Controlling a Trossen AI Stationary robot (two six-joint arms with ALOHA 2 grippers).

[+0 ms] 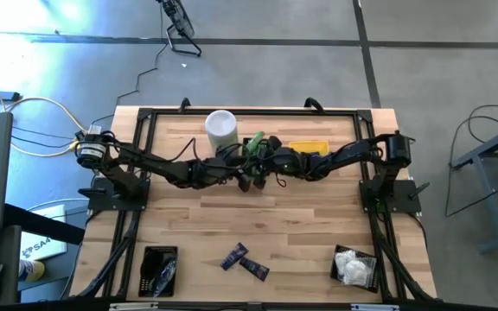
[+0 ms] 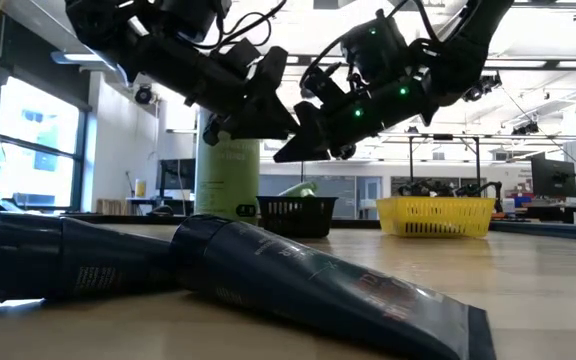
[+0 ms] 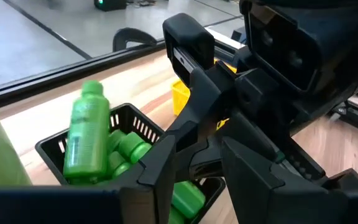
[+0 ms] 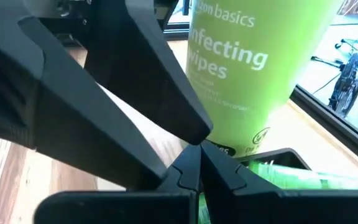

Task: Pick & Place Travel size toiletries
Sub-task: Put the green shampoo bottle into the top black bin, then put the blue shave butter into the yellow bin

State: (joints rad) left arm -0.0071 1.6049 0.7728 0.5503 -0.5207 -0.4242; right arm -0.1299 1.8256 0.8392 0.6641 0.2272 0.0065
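Observation:
Both grippers meet above the table's far middle, over a black mesh basket of little green bottles; one bottle lies tilted on top of the others. My left gripper is open with nothing between its fingers. My right gripper is shut on nothing, and its tips point at the left gripper's fingers from close by. Two dark navy tubes lie flat near the table's near edge, one partly across the other.
The tall white-and-green wipes canister stands just left of the bottle basket, and a yellow basket stands to its right. At the near edge a black basket holds dark pieces at the left, and another holds white packets at the right.

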